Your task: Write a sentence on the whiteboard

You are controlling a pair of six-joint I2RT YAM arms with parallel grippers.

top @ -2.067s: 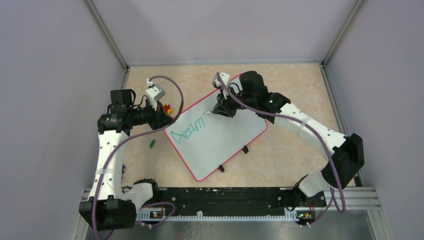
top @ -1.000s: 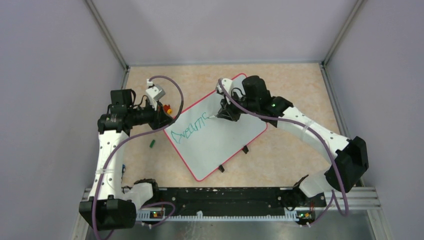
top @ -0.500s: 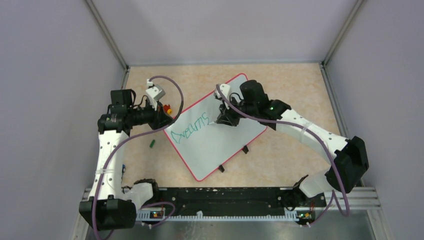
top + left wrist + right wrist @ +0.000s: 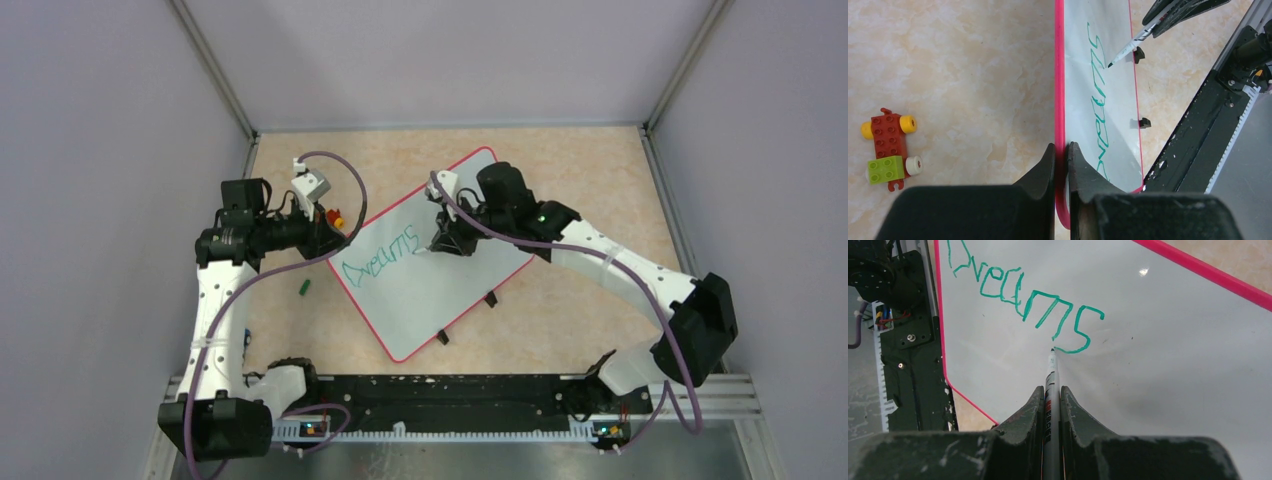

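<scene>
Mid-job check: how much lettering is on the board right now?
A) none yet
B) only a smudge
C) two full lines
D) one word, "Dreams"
D: in the right wrist view the whiteboard bears only the green word "Dreams", and the marker in the right end effector has its tip by the foot of the final s.
</scene>
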